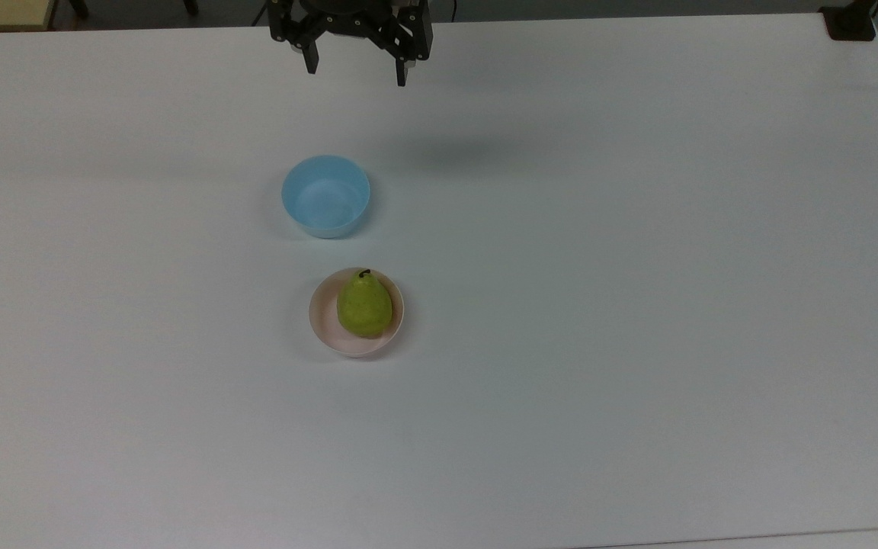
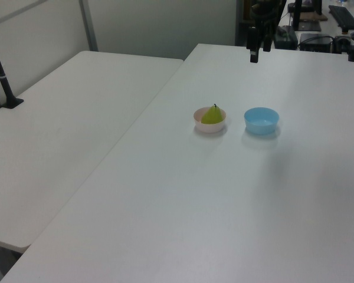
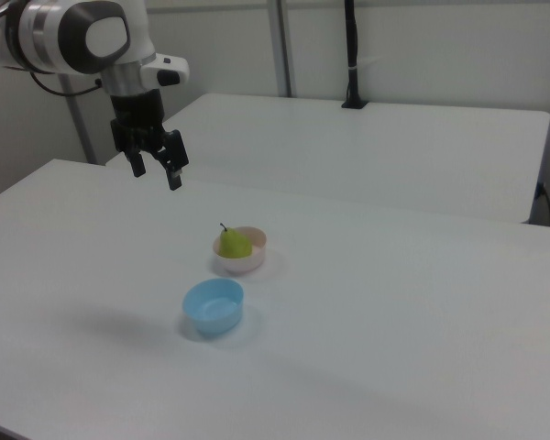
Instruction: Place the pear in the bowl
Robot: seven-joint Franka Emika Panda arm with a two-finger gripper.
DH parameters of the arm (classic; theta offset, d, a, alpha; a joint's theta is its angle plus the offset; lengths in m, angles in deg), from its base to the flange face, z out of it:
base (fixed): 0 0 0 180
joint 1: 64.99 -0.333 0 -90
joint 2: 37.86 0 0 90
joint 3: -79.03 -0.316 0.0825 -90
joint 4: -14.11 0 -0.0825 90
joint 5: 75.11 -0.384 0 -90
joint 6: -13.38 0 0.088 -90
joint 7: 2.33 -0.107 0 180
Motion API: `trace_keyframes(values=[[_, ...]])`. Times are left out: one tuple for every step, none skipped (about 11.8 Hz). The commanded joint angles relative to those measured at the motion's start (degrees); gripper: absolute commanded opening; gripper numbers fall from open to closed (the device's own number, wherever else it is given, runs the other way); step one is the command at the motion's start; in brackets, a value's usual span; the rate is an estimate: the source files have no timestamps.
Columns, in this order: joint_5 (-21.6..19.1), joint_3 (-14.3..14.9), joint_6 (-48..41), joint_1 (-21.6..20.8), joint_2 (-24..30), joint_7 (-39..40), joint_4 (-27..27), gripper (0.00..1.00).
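The yellow-green pear [image 1: 364, 305] rests inside the pale pink bowl [image 1: 323, 323] near the table's middle, its dark stem toward the top view's upper edge. It also appears as the pear [image 2: 212, 115] in the bowl [image 2: 199, 121] and the pear [image 3: 233, 244] in the bowl [image 3: 256, 252]. My gripper [image 1: 355, 72] hangs open and empty high above the table, far from the bowl, at the top view's upper edge. The gripper [image 3: 156, 171] sits up and to the left of the bowl in the right view, and the gripper [image 2: 254, 52] is above the far table edge in the left view.
An empty light blue bowl [image 1: 325, 196] stands just beyond the pink one, between it and the gripper. The white table [image 1: 637, 305] spreads wide on all sides. A second white table [image 2: 65, 118] adjoins it, with a black post [image 2: 1, 73] clamped on.
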Motion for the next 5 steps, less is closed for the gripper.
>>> trace_keyframes(values=[[-0.28, 0.55, -0.53, -0.24, 1.15, 3.06, -1.75, 1.0], [1.56, 0.37, -0.44, -0.5, 0.97, 3.93, -1.75, 1.0], [1.92, 0.37, -0.53, -0.59, 0.97, 4.03, -1.75, 1.0], [2.01, 0.37, -0.35, -0.59, 0.79, 4.03, -1.75, 1.0], [2.02, 0.37, -0.18, -0.5, 0.79, 4.03, -1.66, 1.0]])
